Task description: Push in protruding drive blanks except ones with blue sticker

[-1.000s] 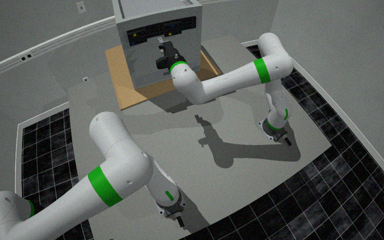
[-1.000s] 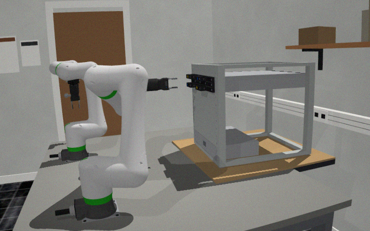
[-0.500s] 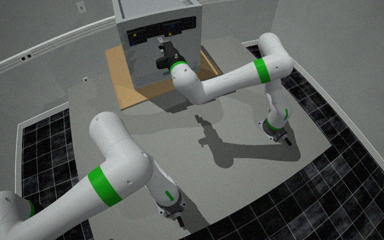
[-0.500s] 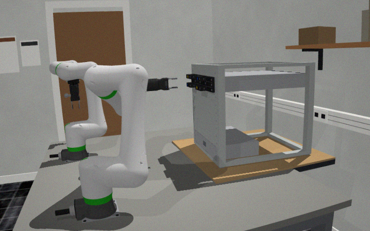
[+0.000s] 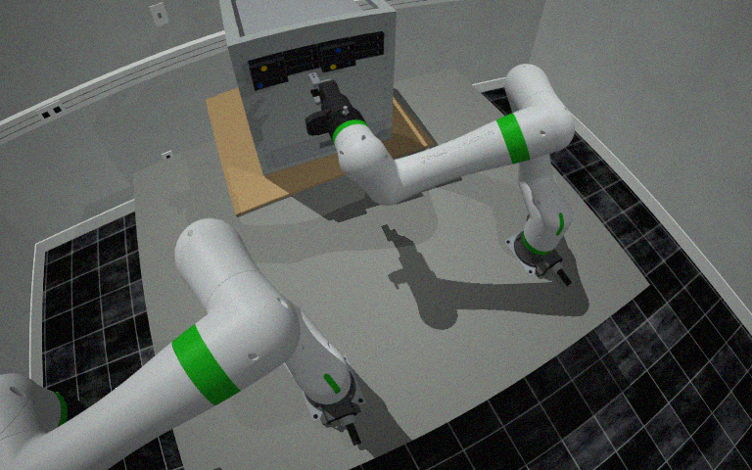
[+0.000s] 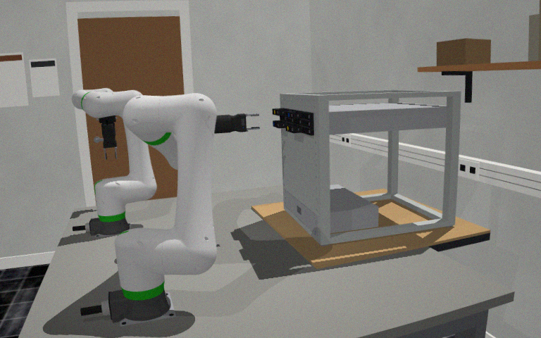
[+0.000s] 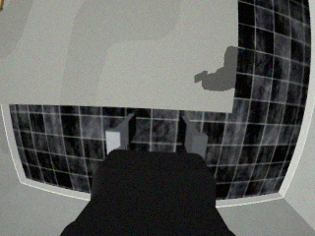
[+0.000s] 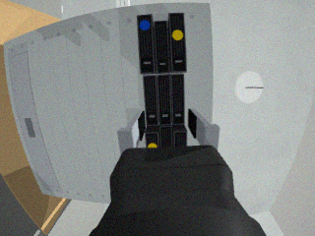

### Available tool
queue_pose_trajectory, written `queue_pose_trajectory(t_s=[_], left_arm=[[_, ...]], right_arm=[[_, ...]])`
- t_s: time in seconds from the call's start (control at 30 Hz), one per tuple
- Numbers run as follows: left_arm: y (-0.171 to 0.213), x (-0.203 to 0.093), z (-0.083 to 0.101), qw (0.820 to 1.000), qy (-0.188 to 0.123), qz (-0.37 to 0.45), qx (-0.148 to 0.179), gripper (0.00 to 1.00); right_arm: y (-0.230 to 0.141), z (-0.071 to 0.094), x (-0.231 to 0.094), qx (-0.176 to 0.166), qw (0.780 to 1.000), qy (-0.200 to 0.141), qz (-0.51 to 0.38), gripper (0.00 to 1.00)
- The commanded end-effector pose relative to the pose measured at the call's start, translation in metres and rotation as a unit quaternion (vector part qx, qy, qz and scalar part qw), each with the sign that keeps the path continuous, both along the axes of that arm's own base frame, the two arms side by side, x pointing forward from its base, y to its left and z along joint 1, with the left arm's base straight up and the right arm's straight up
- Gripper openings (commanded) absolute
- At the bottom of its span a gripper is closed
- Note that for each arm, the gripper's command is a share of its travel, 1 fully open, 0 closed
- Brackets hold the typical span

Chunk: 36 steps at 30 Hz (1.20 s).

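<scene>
2 arms stand on the counter (image 5: 471, 238) (image 6: 223, 303) (image 7: 143, 64), and from where I'm standing the left jaws (image 6: 111, 158) hang pointing down, spread wide with nothing in them, well apart from the work. The right jaws (image 5: 314, 86) (image 6: 258, 121) are also wide open and empty, aimed at the rack front and just short of the blanks. I'd close them first, to make 1 blunt pusher that fits a single face.

Beyond them, the upper yellow-dotted blank (image 5: 272, 70) (image 6: 278, 112) (image 8: 177, 49) sticks out at one end of the bank, with the lower blue-dotted blank (image 5: 270, 82) (image 6: 277, 124) (image 8: 145, 44) proud beneath it. The lower yellow-dotted blank (image 5: 340, 66) (image 6: 290, 128) looks proud too, further along, and the upper blue-dotted blank (image 5: 346, 49) (image 6: 291, 115) is above it. Yellow is no exemption; only the 2 blue ones stay put. Whether any plain ones need pushing I can't tell.

The rack (image 5: 282, 121) (image 6: 301, 171) (image 8: 89, 98) stands upright on a wooden board (image 5: 227, 161) (image 6: 283, 224). Its blanks sit high, so a hard shove could rock or slide it. Better to press slowly, square and centred, ease off at the latch, then back straight out, keeping clear of the blue neighbours.

From my remote station, I made out no change over that last second. Against the rack (image 5: 277, 116) (image 6: 301, 171) (image 8: 89, 98), the right gripper (image 5: 314, 87) (image 6: 259, 121) (image 8: 166, 118) showed no shift in front of it, nor the left gripper (image 6: 111, 158) (image 7: 157, 124) well away from it, nor the drive blanks (image 5: 302, 58) (image 6: 293, 120) (image 8: 163, 98) on its front.
</scene>
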<state>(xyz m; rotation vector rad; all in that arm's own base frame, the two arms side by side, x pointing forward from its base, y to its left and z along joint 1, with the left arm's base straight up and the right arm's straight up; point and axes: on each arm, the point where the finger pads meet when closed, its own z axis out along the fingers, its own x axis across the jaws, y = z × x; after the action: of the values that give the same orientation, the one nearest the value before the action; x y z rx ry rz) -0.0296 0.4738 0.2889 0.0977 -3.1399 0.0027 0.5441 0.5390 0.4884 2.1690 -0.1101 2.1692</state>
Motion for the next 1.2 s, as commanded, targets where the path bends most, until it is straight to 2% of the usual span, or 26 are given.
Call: queue_pose_trajectory(t_s=[0.0, 0.4, 0.9, 1.17], left_arm=[[0.000, 0.000, 0.001, 1.000, 0.000, 0.000, 0.001, 1.00], [0.000, 0.000, 0.001, 1.000, 0.000, 0.000, 0.001, 1.00], [0.000, 0.000, 0.001, 1.000, 0.000, 0.000, 0.001, 1.00], [0.000, 0.000, 0.001, 1.000, 0.000, 0.000, 0.001, 1.00]], right_arm=[[-0.002, 0.002, 0.001, 0.001, 1.000, -0.001, 0.000, 1.00], [-0.033, 0.004, 0.013, 0.001, 1.000, -0.001, 0.000, 1.00], [-0.112, 0.011, 0.043, 0.001, 1.000, -0.001, 0.000, 1.00], [-0.124, 0.012, 0.048, 0.001, 1.000, -0.001, 0.000, 1.00]])
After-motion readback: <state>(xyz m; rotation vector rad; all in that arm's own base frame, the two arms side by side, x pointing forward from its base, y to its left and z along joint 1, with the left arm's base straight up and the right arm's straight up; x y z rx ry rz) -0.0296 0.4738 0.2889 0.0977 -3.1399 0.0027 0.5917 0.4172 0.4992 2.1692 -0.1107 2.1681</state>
